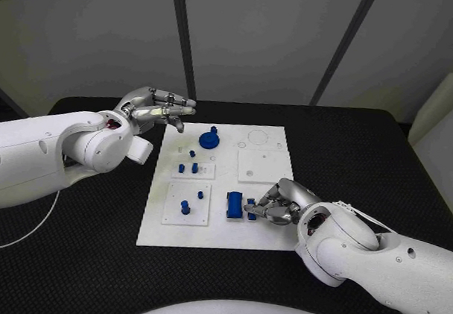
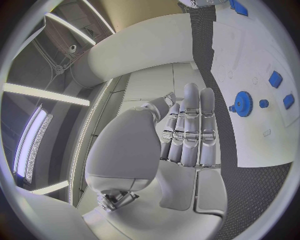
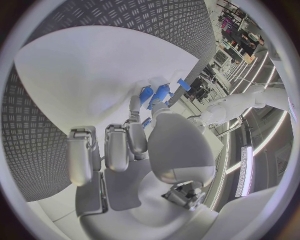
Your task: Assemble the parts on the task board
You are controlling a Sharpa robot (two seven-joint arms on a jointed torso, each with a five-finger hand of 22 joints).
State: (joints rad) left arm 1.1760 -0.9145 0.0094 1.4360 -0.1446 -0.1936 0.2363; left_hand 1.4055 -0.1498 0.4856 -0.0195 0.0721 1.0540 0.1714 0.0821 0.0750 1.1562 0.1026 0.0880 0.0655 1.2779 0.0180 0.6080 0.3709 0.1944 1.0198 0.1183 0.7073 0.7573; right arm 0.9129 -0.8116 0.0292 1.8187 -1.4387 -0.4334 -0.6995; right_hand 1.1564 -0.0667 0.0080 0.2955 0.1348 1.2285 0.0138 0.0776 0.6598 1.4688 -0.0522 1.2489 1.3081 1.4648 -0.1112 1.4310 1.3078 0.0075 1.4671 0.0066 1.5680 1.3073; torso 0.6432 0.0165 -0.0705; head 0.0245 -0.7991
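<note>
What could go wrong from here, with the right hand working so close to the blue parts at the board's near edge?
The right hand is curled over a small blue part beside the blue block; a loose pinch might drop the part or nudge the block. The task board lies unclamped and could slide.

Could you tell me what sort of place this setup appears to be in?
Probably a robotics lab or test cell: a black table holds a white task board with small blue parts, pale panelled walls stand behind, and the left hand and right hand work over it.
</note>
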